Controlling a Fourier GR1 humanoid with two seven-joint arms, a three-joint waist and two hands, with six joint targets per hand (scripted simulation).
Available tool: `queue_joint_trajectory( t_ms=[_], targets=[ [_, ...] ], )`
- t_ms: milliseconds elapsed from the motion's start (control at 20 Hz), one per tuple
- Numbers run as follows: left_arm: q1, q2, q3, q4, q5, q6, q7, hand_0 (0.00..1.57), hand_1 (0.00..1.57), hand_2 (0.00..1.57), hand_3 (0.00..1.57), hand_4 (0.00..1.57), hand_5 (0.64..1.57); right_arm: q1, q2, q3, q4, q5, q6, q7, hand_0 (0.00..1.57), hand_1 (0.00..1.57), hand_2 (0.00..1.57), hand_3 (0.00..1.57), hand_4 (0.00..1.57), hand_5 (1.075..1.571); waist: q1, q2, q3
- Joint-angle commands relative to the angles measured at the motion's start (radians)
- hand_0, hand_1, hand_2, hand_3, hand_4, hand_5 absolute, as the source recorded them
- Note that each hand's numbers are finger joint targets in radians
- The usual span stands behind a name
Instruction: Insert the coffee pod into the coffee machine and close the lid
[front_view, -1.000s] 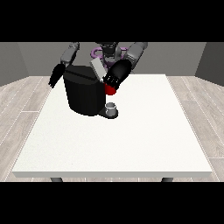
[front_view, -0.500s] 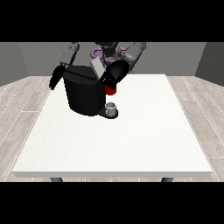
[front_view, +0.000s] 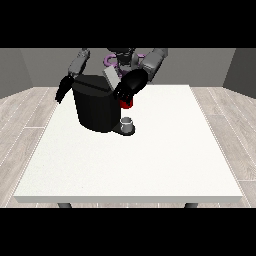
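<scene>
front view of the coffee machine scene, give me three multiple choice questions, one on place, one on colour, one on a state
1. Where on the white table does the coffee machine stand?
A. near the camera-side edge
B. towards the robot's side, at the view's left
C. at the view's right edge

2. What colour is the machine's pod holder?
A. red
B. green
C. yellow

3. What is the hand at the view's right doing?
A. lying flat on the table
B. hanging off the table's side
C. reaching over the machine's pod holder

Answers: 1 B, the machine sits far from the near edge, left of centre. 2 A, red shows under the black hand. 3 C, the hand is raised over the pod holder.
</scene>
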Motion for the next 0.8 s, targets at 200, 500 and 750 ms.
queue_joint_trajectory(
  t_ms=[200,500,750],
  targets=[
    [0.012,0.016,0.006,0.024,-0.035,0.053,0.028,0.0,0.0,0.57,0.47,0.0,1.571,0.027,-0.008,0.013,0.001,0.017,0.005,-0.018,0.0,0.0,0.0,0.0,0.12,1.571,-0.006,0.009,-0.0043],
    [0.07,-0.02,-0.009,0.016,-0.041,0.072,-0.015,0.0,0.0,0.36,0.25,0.0,1.571,0.029,0.009,-0.008,0.0,0.003,-0.02,0.005,0.0,0.0,0.0,0.0,0.13,1.571,0.034,-0.036,-0.0046],
    [0.136,-0.117,-0.014,0.0,-0.012,0.01,0.06,0.0,0.0,0.0,0.06,0.0,1.571,0.094,-0.017,-0.049,0.08,-0.03,0.013,-0.002,0.0,0.0,0.0,0.0,0.0,1.571,0.117,-0.185,-0.0042]
  ],
)
